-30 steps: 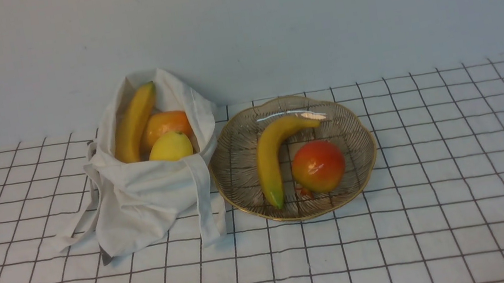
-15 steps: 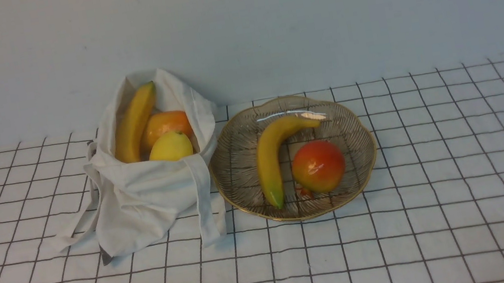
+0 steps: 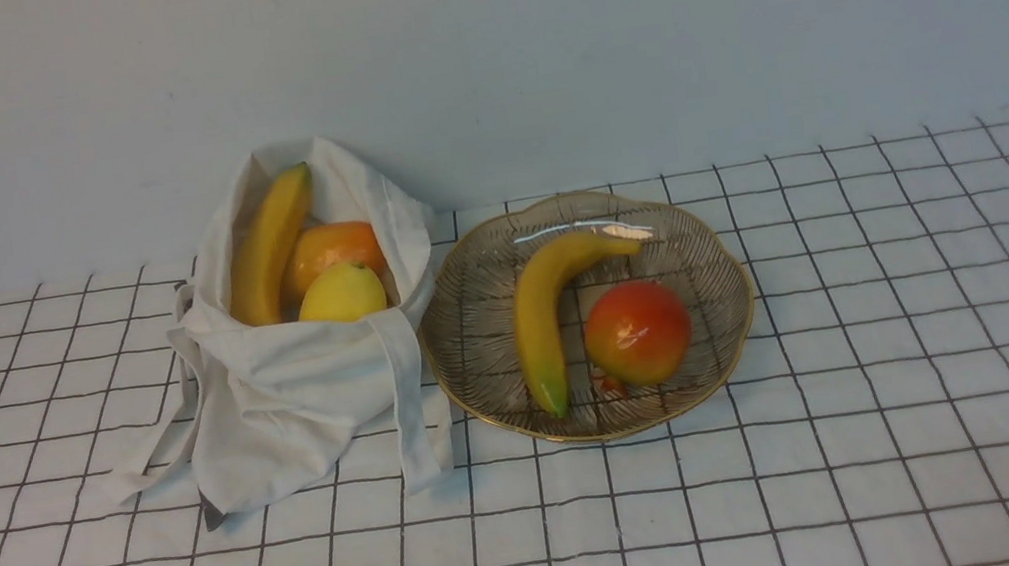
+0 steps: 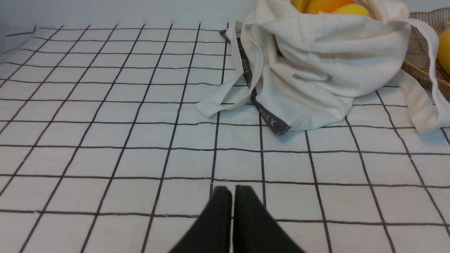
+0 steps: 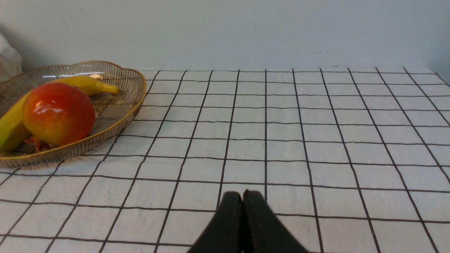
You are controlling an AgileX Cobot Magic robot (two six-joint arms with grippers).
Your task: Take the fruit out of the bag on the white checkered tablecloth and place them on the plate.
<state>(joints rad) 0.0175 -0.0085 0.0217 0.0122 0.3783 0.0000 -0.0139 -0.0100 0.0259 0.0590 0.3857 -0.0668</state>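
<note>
The off-white bag (image 3: 290, 398) stands on the white checkered tablecloth (image 3: 802, 499), left of the plate (image 3: 471, 329). In the bag are a banana (image 3: 266, 250), a round orange fruit (image 3: 335, 247) and a small yellow lemon-like fruit (image 3: 342, 293). On the plate lie a second banana (image 3: 542, 312) and a round red-orange fruit (image 3: 637, 333). Neither gripper shows in the front view. My left gripper (image 4: 232, 189) is shut and empty, low over the cloth, short of the bag (image 4: 323, 70). My right gripper (image 5: 242, 195) is shut and empty, well away from the plate (image 5: 116, 123).
A plain pale wall runs close behind the bag and plate. The bag's long straps (image 3: 408, 410) trail onto the cloth toward the front, one beside the plate's rim. A dark labelled strap edge (image 4: 267, 121) lies on the cloth in the left wrist view.
</note>
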